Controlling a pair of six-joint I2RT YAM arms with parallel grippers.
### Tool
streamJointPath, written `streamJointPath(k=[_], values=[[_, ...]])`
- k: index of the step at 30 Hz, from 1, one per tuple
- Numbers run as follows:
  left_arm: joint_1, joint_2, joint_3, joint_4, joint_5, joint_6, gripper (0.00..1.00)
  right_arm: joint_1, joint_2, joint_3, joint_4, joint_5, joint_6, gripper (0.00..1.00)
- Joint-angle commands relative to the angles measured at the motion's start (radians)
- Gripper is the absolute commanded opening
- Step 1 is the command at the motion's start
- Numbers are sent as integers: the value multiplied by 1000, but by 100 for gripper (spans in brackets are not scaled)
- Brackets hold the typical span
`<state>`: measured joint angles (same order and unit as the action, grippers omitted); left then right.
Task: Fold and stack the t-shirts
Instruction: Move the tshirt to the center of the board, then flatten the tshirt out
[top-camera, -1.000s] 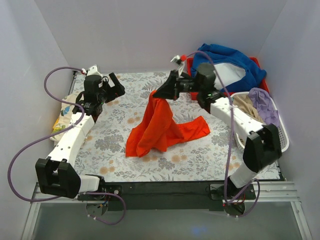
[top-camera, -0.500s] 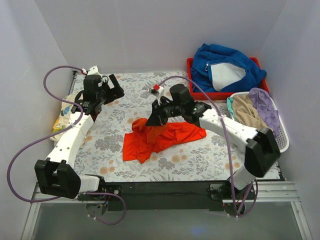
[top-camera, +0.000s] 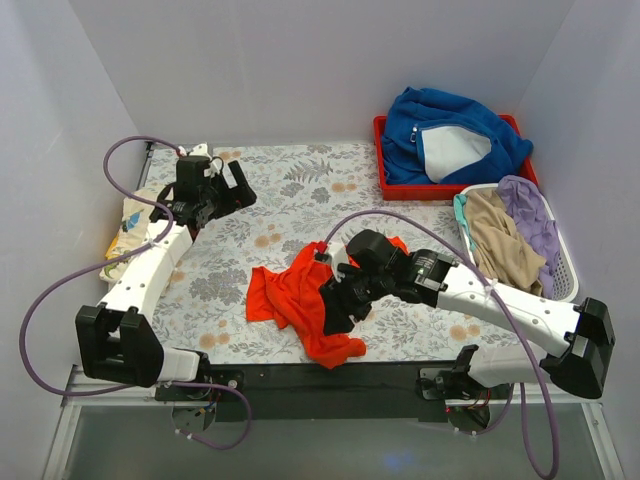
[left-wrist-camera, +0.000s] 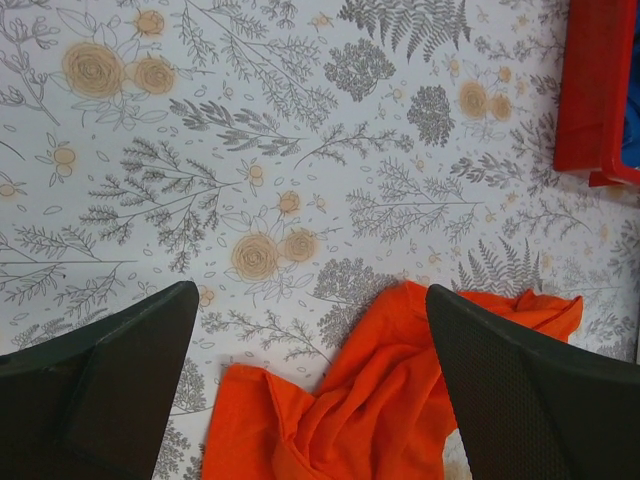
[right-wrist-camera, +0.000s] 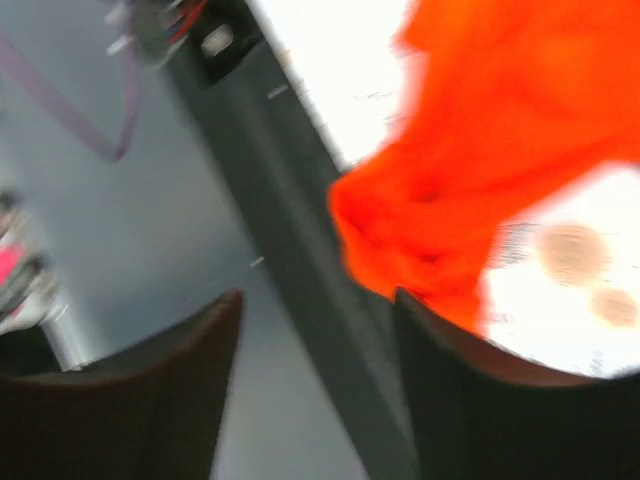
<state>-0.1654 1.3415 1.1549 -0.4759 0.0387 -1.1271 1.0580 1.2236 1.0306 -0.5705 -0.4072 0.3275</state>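
The orange-red t-shirt (top-camera: 295, 298) lies crumpled on the flowered table, its lower end close to the front edge. My right gripper (top-camera: 336, 312) hovers well above that end. In the right wrist view the right gripper (right-wrist-camera: 318, 300) is open and blurred, with the orange t-shirt (right-wrist-camera: 480, 150) just beyond its right finger and nothing between the fingers. My left gripper (top-camera: 236, 184) stands open at the back left, well away from the cloth. In its own view the left gripper (left-wrist-camera: 310, 290) looks down at the orange t-shirt (left-wrist-camera: 380, 400). The cream dinosaur t-shirt (top-camera: 127, 226) lies partly hidden at the table's left edge.
A red tray (top-camera: 380, 152) at the back right holds a thick blue garment (top-camera: 450, 125); the tray's corner (left-wrist-camera: 595, 90) also shows in the left wrist view. A white basket (top-camera: 565, 285) of clothes stands on the right. The dark front rail (top-camera: 330, 378) runs just below the shirt.
My right arm swung from the back centre down to the front edge, dragging the orange t-shirt with it, and its jaws opened. The shirt now lies heaped lower. The left arm barely shifted.
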Motion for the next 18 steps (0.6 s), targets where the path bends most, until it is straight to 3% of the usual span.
streamJointPath(k=[1, 2, 5, 10, 18], values=[[6, -1, 2, -44, 50, 21, 97, -6, -38, 138, -92, 339, 7, 71], [6, -4, -7, -47, 72, 18, 96, -9, -41, 169, -92, 542, 2, 76], [6, -11, -49, -47, 140, 4, 96, -70, -17, 184, -40, 756, -43, 81], [4, -24, -164, -26, 227, -39, 93, -294, 129, 174, 49, 635, -102, 82], [-19, -67, -299, -47, 244, -57, 88, -317, 263, 200, 90, 533, -128, 82]])
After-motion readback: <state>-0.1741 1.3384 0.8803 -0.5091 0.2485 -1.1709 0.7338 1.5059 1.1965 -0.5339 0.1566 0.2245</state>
